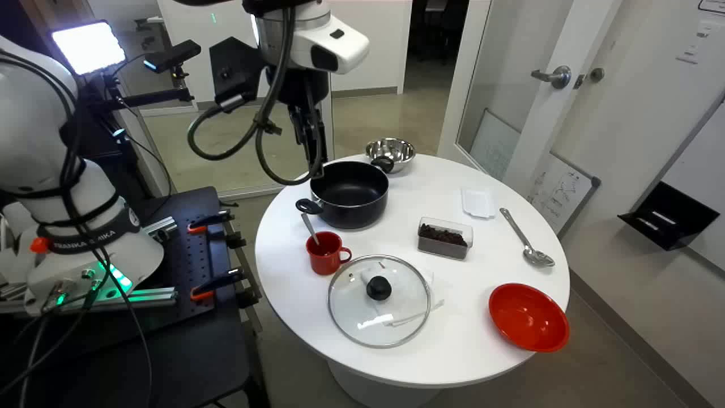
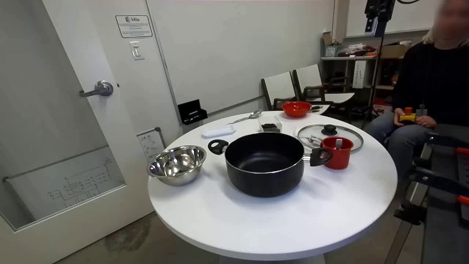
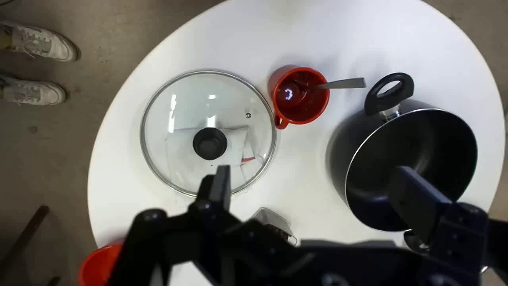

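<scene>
My gripper (image 1: 318,168) is open and empty, high over the white round table (image 1: 464,351); in the wrist view its fingers (image 3: 311,176) stand wide apart. It is in view in both exterior views. Nearest it is a black two-handled pot (image 1: 357,218), also in the wrist view (image 3: 340,159), right of centre. A glass lid with a black knob (image 3: 210,143) lies flat over some crumpled clear-and-white material. A red mug (image 1: 324,262) holds a metal utensil (image 3: 344,84) and stands between lid and pot. A clear container (image 1: 442,247) with dark contents is partly hidden by the gripper in the wrist view.
A steel bowl (image 2: 179,179) stands beside the pot at the table's edge. A red bowl (image 1: 529,317), a slotted metal spoon (image 1: 527,241) and a white tray (image 1: 478,203) lie on the far side from the robot base. A person (image 2: 436,80) sits near the table.
</scene>
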Tool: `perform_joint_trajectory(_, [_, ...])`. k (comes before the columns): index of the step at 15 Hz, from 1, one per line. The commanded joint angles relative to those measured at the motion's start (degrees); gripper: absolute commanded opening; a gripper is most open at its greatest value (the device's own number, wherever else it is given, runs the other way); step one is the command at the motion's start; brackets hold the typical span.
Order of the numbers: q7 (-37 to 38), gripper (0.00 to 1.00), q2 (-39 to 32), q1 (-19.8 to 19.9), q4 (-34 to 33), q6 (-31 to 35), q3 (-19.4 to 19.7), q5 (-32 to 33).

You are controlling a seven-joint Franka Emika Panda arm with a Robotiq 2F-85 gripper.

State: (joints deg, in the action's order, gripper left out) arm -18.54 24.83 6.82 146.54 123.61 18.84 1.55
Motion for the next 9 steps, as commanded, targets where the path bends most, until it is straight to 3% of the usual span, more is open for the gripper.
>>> perform_joint_trajectory(1, [-0.48, 1.00, -0.17, 1.19, -0.07, -0.10, -1.14, -0.61])
perform_joint_trajectory(9, [0.46, 1.00, -0.20, 0.77, 0.01, 1.31, -1.25, -1.91])
